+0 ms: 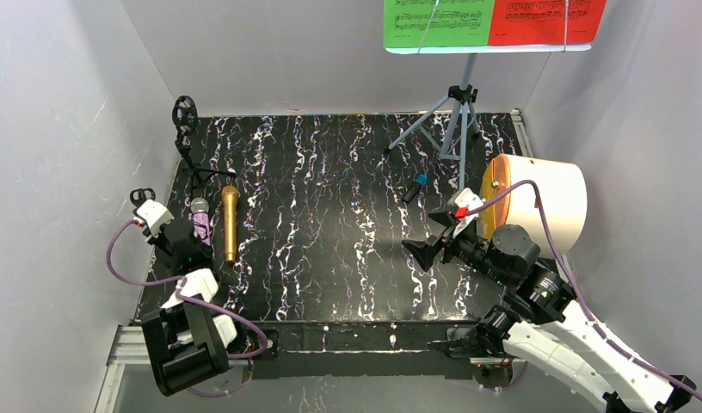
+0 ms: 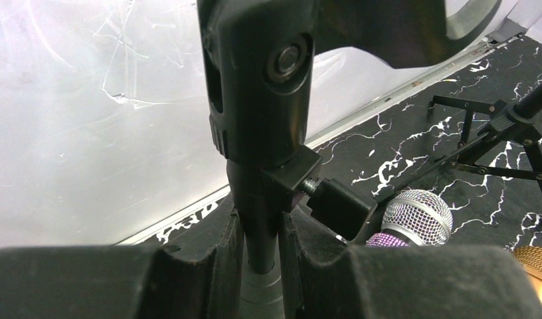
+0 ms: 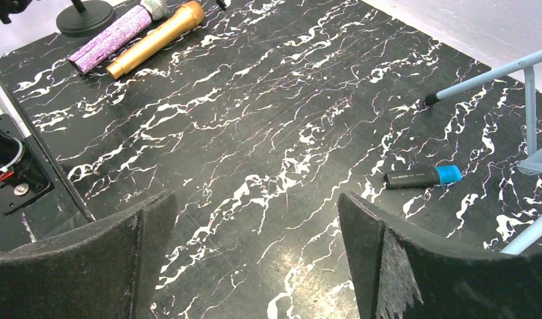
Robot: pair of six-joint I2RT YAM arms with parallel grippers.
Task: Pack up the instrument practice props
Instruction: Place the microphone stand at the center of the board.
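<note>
My left gripper (image 1: pixel 165 234) (image 2: pixel 262 256) is shut on the thin pole of a black mic mount (image 1: pixel 142 197) (image 2: pixel 255 100), which stands upright by the left wall; its round base (image 3: pixel 86 16) shows in the right wrist view. Beside it lie the purple glitter microphone (image 1: pixel 201 225) (image 2: pixel 418 216) (image 3: pixel 109 40) and the gold microphone (image 1: pixel 230 224) (image 3: pixel 155 36). A second mic mount (image 1: pixel 186 112) stands at the back left. The music rack (image 1: pixel 455 112) stands at the back right with its green sheet (image 1: pixel 435 21) and red sheet (image 1: pixel 545 19). My right gripper (image 1: pixel 429 245) (image 3: pixel 255 252) hangs open over bare mat.
A white cylindrical container (image 1: pixel 541 202) with an orange inside lies on its side at the right edge, just behind my right arm. A small black stick with a blue end (image 1: pixel 415 187) (image 3: pixel 422 176) lies near the rack's legs (image 3: pixel 494 70). Walls close three sides.
</note>
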